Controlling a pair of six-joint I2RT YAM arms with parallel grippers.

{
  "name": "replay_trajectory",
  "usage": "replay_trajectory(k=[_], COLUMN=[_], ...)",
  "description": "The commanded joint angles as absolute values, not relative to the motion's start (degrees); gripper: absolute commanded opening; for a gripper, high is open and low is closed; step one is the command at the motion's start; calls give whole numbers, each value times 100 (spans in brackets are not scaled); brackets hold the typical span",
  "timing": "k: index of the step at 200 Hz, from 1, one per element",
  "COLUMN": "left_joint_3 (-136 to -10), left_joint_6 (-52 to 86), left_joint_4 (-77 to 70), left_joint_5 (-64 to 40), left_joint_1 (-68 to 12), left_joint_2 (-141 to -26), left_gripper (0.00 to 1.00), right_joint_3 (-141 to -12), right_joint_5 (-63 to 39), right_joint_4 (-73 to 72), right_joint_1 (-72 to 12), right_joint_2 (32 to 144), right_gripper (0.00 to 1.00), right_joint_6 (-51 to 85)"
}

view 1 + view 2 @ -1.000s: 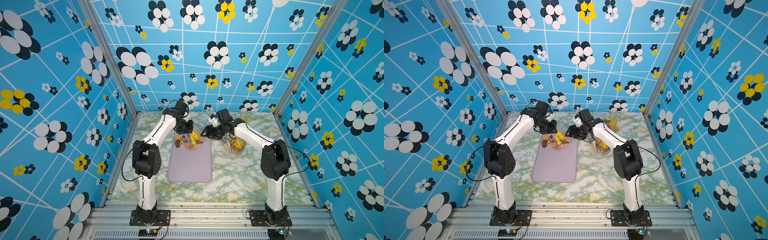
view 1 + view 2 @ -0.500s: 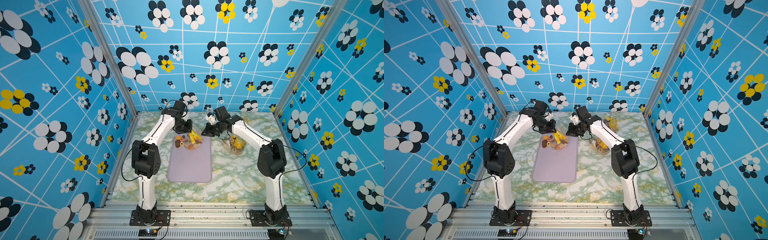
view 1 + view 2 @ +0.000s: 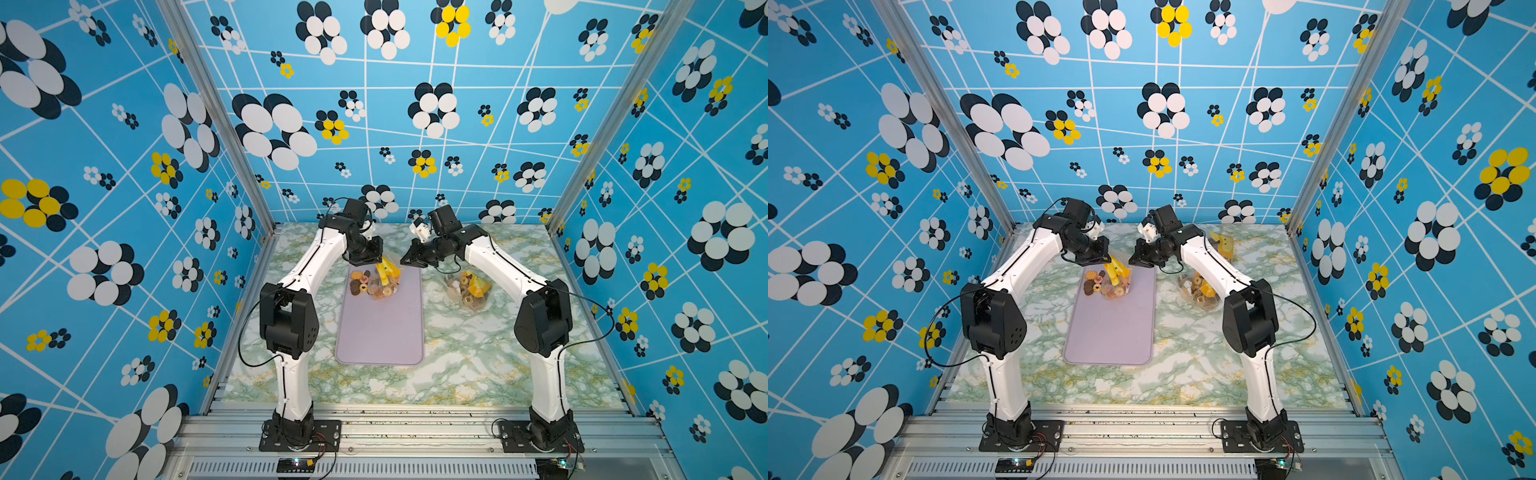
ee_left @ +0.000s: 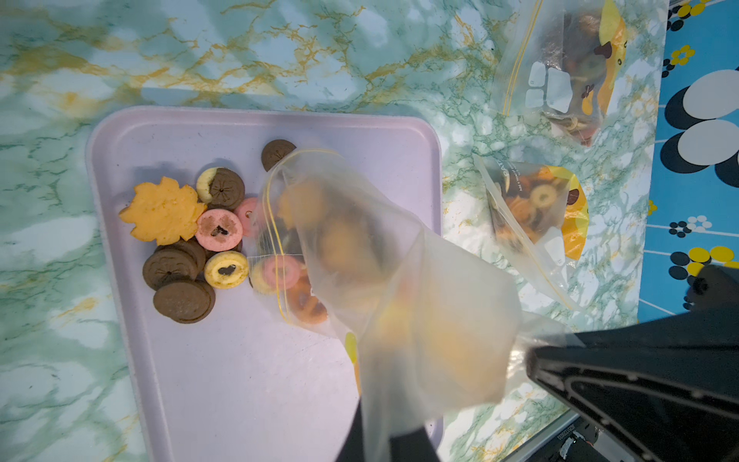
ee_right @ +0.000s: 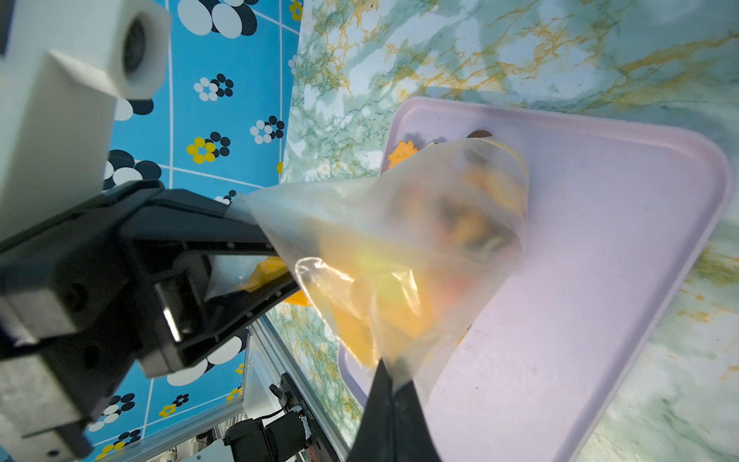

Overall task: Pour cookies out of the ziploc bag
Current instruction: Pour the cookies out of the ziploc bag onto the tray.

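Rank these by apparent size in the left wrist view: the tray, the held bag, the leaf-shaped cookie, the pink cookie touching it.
1. tray
2. held bag, though it hangs nearer the camera, which inflates it
3. leaf-shaped cookie
4. pink cookie

Filmy plastic bag [image 4: 400, 280], matt tray [image 4: 240, 380]

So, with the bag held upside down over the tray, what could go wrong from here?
1. The cookies already out lie piled close to the tray rim; more falling on them may roll onto the table.
2. Several cookies are inside the ziploc bag, and its mouth sits low against the pile, so they may jam.
3. Two other filled bags lie beside the tray; a wide arm swing could knock them.
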State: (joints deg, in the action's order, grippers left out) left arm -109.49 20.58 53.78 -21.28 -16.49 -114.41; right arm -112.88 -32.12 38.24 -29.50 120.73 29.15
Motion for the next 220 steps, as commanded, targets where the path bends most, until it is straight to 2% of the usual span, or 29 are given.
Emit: replay_trajectory(k=[1,220], left_joint_3=[-10959,-11048], left_joint_6=[2114,2173], left_joint_4=[5497,5494], left_joint_5=[-2240,-2407], left_joint_1=[-1624,-1677], left_joint_2=[-11170,-11268], left_gripper=[0,0], right_joint_3=[-11583,-11988], right_joint_5=[-3286,-2833], right_joint_4=[4093,4920], right_joint_1=[-2979,-2971], right_joint_2=[11971,11770], right_gripper=[0,0], right_joint_6=[2858,2654])
